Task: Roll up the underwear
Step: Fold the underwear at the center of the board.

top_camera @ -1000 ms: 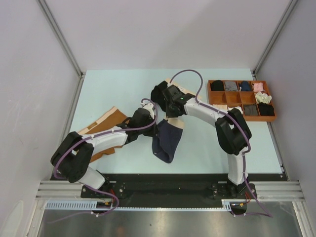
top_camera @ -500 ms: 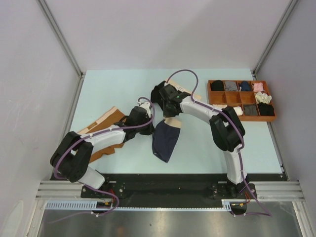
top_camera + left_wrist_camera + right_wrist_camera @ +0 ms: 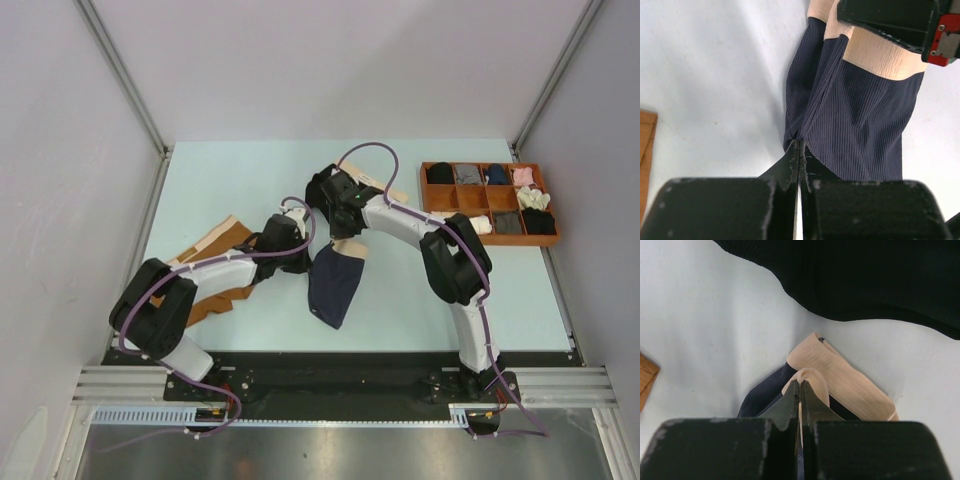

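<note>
Left fingers (image 3: 787,170) and right fingers (image 3: 787,407) on navy briefs (image 3: 860,120), shut as before

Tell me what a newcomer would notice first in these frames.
Both grippers meet at the centre on the navy underwear. The left gripper is shut on its dark edge and the right gripper on its beige waistband. The rust-brown underwear lies at the left, and the black underwear lies just beyond the right gripper. A compartment tray of small fabric bundles sits at far right.
</note>
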`<action>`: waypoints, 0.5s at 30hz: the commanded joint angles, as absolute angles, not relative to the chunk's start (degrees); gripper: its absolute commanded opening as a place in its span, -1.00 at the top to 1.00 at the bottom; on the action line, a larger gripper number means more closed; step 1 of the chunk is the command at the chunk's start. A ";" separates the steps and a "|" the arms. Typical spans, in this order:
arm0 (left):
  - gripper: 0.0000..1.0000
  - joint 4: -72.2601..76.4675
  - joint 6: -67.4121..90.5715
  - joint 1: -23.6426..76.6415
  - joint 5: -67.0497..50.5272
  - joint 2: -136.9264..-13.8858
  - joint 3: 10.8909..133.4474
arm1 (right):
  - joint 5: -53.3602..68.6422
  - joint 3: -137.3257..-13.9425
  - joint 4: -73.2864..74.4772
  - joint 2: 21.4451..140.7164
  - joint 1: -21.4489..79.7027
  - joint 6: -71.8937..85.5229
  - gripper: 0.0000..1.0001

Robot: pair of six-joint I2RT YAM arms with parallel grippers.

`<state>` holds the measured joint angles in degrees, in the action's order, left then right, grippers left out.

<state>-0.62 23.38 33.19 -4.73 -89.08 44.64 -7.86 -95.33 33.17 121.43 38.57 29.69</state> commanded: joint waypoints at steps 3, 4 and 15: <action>0.99 -1.93 21.01 32.43 -4.57 -90.61 46.32 | -12.13 -99.22 33.22 122.26 37.18 28.04 1.00; 1.00 -1.76 20.92 32.43 -4.40 -90.70 46.23 | -12.13 -99.49 33.31 122.34 37.09 27.69 0.96; 0.99 -1.32 20.21 32.34 -2.73 -92.11 47.11 | -9.32 -96.44 33.50 110.93 35.33 24.96 0.07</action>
